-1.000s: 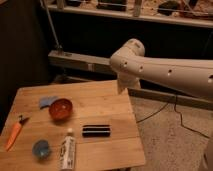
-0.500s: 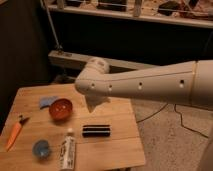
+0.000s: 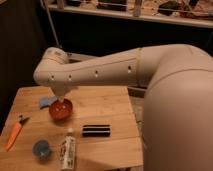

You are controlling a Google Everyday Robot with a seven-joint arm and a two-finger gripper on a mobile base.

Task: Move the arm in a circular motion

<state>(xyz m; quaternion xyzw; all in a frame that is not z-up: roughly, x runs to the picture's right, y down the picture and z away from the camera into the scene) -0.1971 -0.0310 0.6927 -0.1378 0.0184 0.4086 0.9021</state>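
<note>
The cream-white arm [image 3: 115, 70] reaches from the right edge across to the left, over the wooden table [image 3: 107, 105]. Its thick tube segments carry small dark screw holes. The elbow bends at the upper left, and the flared tip points down high above the table, by a red bowl [image 3: 61, 111] in the view. The gripper [image 3: 60, 95] is at that flared tip, seen from the side. A very large rounded segment fills the right side of the view and hides the table's near right corner.
On the table lie a blue cloth [image 3: 45, 101], an orange-handled tool [image 3: 15, 134], a blue cup [image 3: 41, 148], a white tube [image 3: 66, 150] and a black bar [image 3: 96, 130]. A dark shelf frame [image 3: 125, 20] stands behind.
The arm has swung left and nearer the camera. Its tip moved from near the middle of the view to its left part, by the red bowl. The table objects have not moved.
</note>
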